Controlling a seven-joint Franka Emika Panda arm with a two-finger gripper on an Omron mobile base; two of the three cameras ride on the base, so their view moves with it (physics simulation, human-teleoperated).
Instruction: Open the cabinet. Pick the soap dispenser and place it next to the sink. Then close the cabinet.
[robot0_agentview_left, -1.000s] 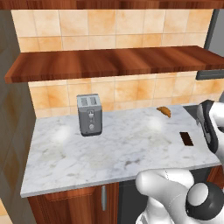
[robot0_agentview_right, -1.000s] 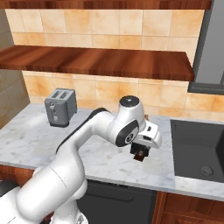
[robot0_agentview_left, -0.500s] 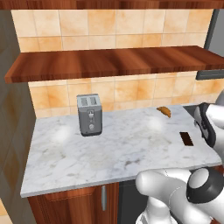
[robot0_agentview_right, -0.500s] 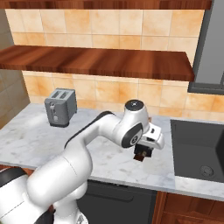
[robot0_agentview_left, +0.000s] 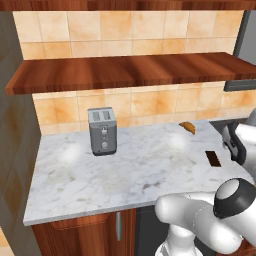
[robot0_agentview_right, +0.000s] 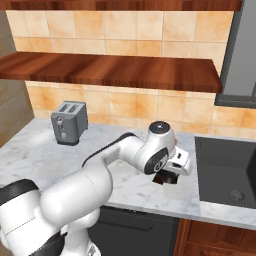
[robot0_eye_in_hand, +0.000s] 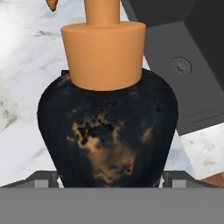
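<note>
The soap dispenser (robot0_eye_in_hand: 107, 131), a squat black bottle with an orange-brown pump top, sits between my fingertips (robot0_eye_in_hand: 43, 178) in the hand view. My gripper (robot0_agentview_right: 164, 178) is shut on it, low over the marble counter (robot0_agentview_right: 115, 165) just left of the sink (robot0_agentview_right: 225, 170). I cannot tell whether the bottle's base touches the counter. In the hand view the dark grey sink (robot0_eye_in_hand: 188, 65) lies to the upper right of the bottle. A reddish-brown shelf board (robot0_agentview_right: 110, 70) runs along the wall above the counter, and also shows in the left base view.
A grey toaster (robot0_agentview_left: 102, 131) stands at the back left of the counter. A brown croissant (robot0_agentview_left: 187, 127) lies near the wall. A flat dark brown rectangle (robot0_agentview_left: 212, 158) lies on the counter near the arm. A low wooden door (robot0_agentview_left: 85, 235) with a silver handle sits under the counter.
The arm has carried the soap dispenser a little to the right, towards the sink, and slightly lower. The grip on it has held.
</note>
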